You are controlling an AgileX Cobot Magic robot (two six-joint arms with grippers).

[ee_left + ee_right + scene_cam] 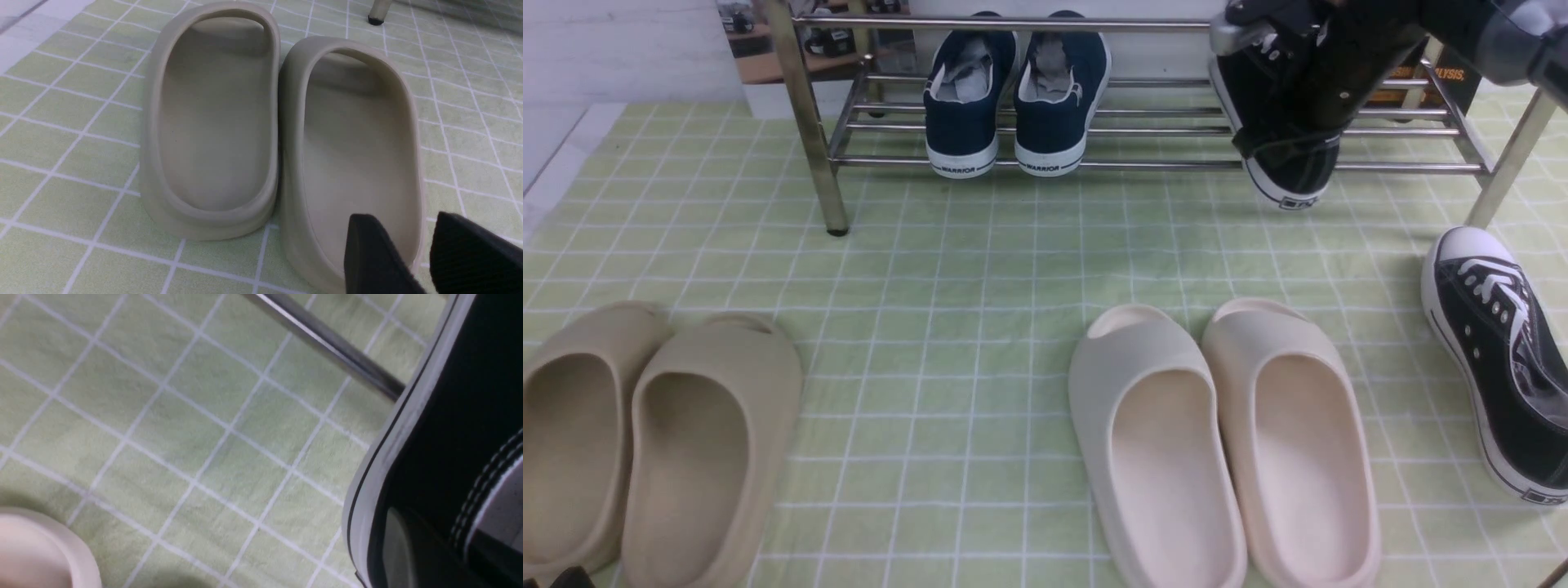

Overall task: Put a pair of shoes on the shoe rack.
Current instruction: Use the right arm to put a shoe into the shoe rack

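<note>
- Legible in black on each white heel strip of the pair of navy canvas sneakers (1013, 98): "WARRIOR". Parked side by side, heels outward, on the lower rods of the wide, shiny chrome shoe rack (809, 122), left of its middle.
- Behind the rack's right end, on a dark board (1441, 77): orange letters ending "LYSIS."; the rest is hidden.
- Small heel labels on both black sneakers: too small to read.
- Right gripper (1298, 122) clamped shut on one black canvas low-top sneaker with white-striped sole (1294, 184). Tilted at the rack's right end, heel jutting past the front rod.
- Second black canvas sneaker with white toe cap and white laces (1494, 367): off the rack, lying at the cloth's right edge, toe cap just beside the rack's front right leg.
- Left gripper (402, 232) open, black fingers (367, 253) apart with nothing between. Hanging over the heel end of one beige slipper.
- Pair of beige foam slippers (703, 457): near left corner of the cloth, sides touching.
- Pair of cream foam slippers (1225, 441): near edge, right of middle, side by side.
- Underneath everything: slightly creased pale green cloth with a white grid (947, 269).
- Beyond its left edge: pale floor and a white wall (621, 49).
</note>
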